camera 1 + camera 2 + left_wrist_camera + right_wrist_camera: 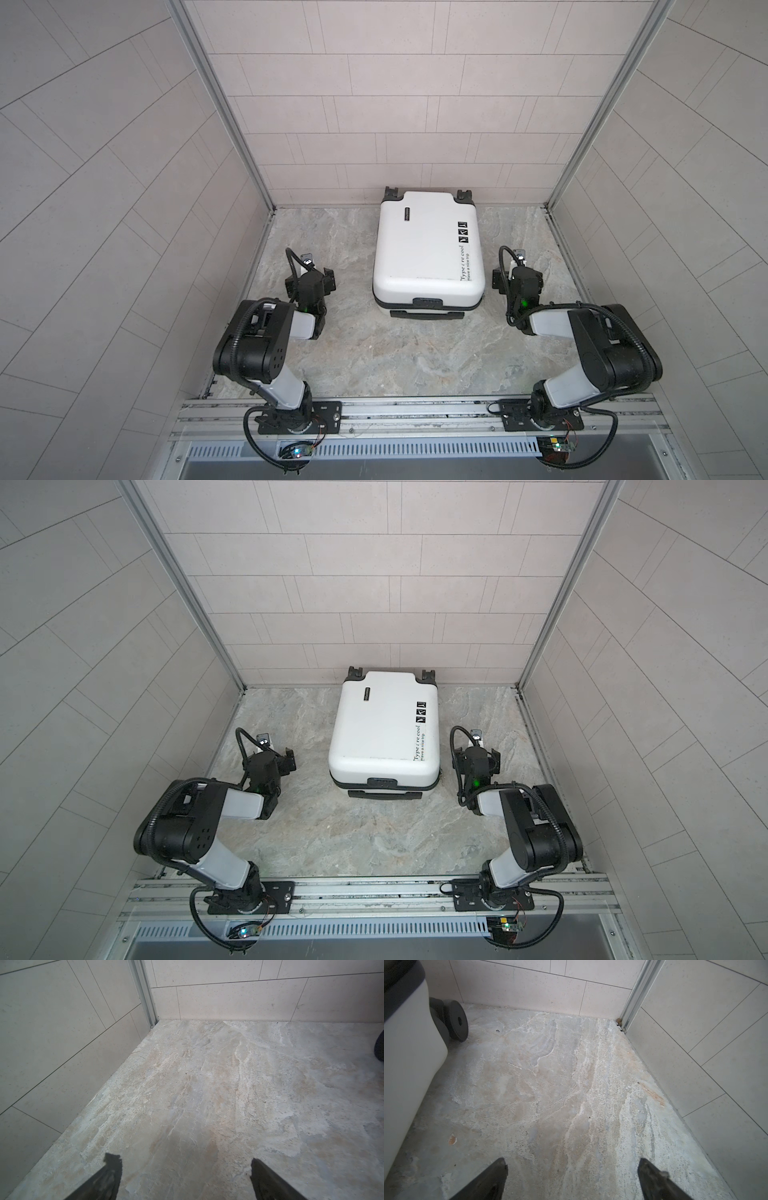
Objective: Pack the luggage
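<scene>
The luggage [428, 253] is seen lying flat and closed in the middle of the marbled tabletop [415, 357]. It is set toward the back, with its wheels at the tiled back wall [395, 104] and its black handle [430, 302] turned toward the arm bases. Black lettering and small stickers are carried along the right edge of the white shell, and both top views agree on all of it.

The left gripper [182, 1159] is held low to the left of the case, well apart from it — its jaws are spread wide, and nothing but bare stone is caught between them.

The right gripper [572, 1162] is parked just beside the case's right flank without touching it. Its jaws are likewise spread wide and nothing is pinched. In the right wrist view the white shell is seen alongside, with one black wheel [456, 1022] close to the back wall.
</scene>
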Controlling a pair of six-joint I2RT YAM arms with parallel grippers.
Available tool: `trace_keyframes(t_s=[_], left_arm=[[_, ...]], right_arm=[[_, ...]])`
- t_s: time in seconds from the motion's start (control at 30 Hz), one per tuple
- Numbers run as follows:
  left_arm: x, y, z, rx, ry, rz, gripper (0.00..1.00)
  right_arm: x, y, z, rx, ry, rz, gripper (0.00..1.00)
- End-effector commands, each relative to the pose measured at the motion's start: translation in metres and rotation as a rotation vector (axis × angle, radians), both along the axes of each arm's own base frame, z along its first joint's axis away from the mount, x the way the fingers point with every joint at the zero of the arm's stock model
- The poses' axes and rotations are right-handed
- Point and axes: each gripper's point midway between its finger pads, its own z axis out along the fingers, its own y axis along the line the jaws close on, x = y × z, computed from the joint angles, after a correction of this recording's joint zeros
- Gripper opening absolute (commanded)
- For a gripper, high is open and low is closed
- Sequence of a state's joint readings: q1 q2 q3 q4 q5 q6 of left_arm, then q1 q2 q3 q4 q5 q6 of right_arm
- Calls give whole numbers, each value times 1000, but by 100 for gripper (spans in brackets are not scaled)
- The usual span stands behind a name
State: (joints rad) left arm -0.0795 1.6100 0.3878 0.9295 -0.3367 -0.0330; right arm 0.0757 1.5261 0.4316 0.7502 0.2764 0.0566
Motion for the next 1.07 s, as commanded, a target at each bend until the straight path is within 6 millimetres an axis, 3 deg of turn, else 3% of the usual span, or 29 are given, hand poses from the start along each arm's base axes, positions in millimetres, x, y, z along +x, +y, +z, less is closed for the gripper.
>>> trace_keyframes(t_s=[0.0, 1.03], left_arm=[[4, 0, 12, -2, -36, 0, 100], [5, -1, 11, -5, -29, -6, 100]], right_arm=[[-3, -1, 0, 1, 2, -6, 99], [-2, -1, 1, 1, 1, -6, 99]])
